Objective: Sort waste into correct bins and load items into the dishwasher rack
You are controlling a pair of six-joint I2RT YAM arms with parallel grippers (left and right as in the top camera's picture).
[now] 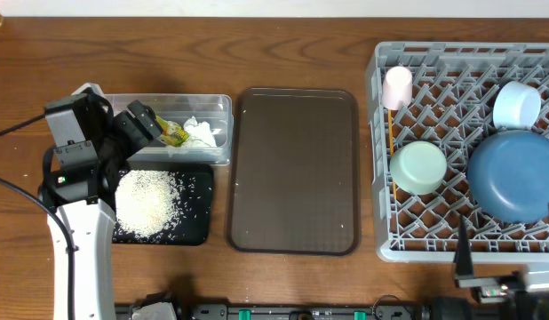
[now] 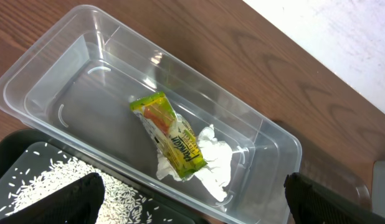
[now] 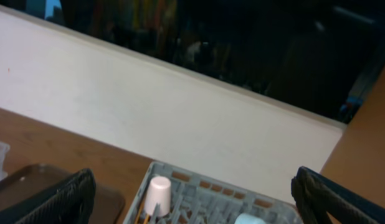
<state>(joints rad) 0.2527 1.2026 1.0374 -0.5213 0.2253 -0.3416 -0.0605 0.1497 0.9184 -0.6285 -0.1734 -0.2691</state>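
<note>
Yellow-green wrapper (image 2: 171, 138), print unreadable, lies on tissue (image 2: 216, 165) inside clear tub (image 2: 37, 57).

Seen from above, our left arm (image 1: 79, 258): a white tube topped by boxy black joints, one showing a small green light (image 1: 61, 180), with thin black cables (image 1: 3, 180) running off it. On the wrist cameras we see blunt matte-black fingers (image 2: 65, 199).

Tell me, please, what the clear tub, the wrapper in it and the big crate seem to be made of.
Tub: clear glossy plastic; the table shows through it. Wrapper: shiny crinkled film, probably plastic. Crate: matte grey plastic, apparently, moulded as a lattice.
</note>
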